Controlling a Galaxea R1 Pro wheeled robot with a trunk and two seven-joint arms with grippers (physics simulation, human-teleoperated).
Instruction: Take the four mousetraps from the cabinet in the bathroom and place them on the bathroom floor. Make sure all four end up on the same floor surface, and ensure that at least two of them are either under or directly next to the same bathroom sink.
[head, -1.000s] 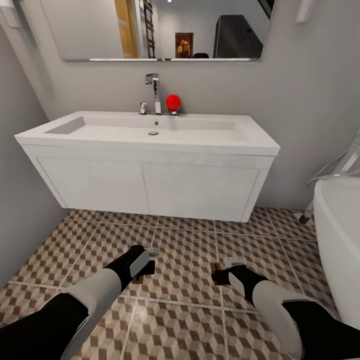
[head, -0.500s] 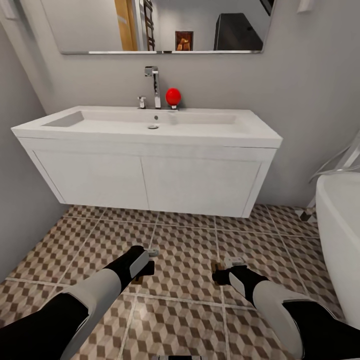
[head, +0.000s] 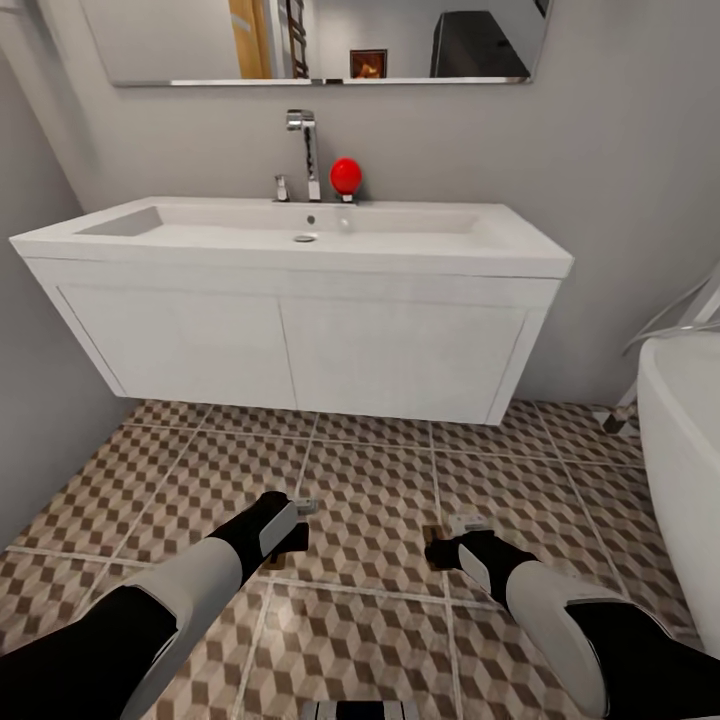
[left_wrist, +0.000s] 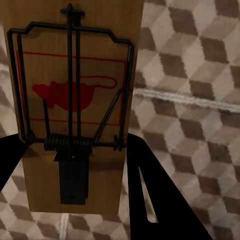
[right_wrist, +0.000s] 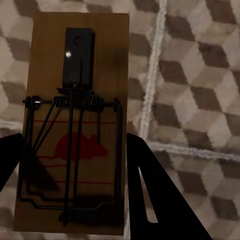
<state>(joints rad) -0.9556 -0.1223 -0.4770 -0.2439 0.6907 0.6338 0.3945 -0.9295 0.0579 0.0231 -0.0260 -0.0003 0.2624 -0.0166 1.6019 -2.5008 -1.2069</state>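
Left gripper (head: 303, 508) clamped on a flat brown wooden mousetrap (left_wrist: 75, 105), right gripper (head: 462, 524) clamped on a second mousetrap (right_wrist: 75, 125), cube-patterned tiled bathroom floor (head: 370, 520) beneath both, white rectangular sink (head: 300, 235) ahead.

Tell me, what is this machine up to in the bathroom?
It is carrying two mousetraps. Its left gripper holds one mousetrap and its right gripper holds another mousetrap, each between the fingers. Both arms reach out low over the patterned bathroom floor, in front of the white sink.
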